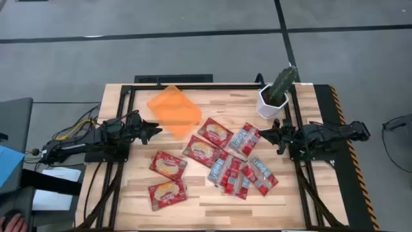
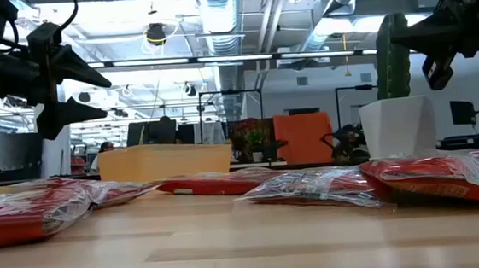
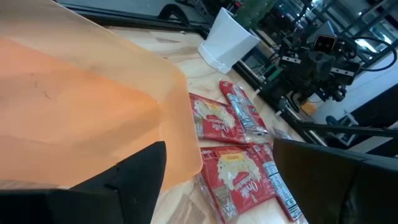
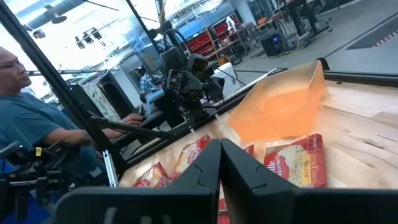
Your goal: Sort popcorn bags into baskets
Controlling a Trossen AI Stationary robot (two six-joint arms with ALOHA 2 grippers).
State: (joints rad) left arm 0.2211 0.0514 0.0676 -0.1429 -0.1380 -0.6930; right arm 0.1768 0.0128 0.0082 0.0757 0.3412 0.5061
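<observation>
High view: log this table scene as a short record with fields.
basket: shallow bright-orange plastic basket, far left of centre, nothing visible inside
packets: flat red popcorn bags scattered on the wooden table, none in the basket
left gripper: fingers open, beside the basket, holding nothing
right gripper: fingers shut, holding nothing, near the white cactus pot

the orange basket [image 3: 81, 106] runs off the left wrist view's edge, its inside partly seen. in the low view the popcorn bags [image 2: 312, 184] blur together and are cut at both sides. the person [image 4: 31, 124] at the right wrist view's edge is half cropped.
</observation>
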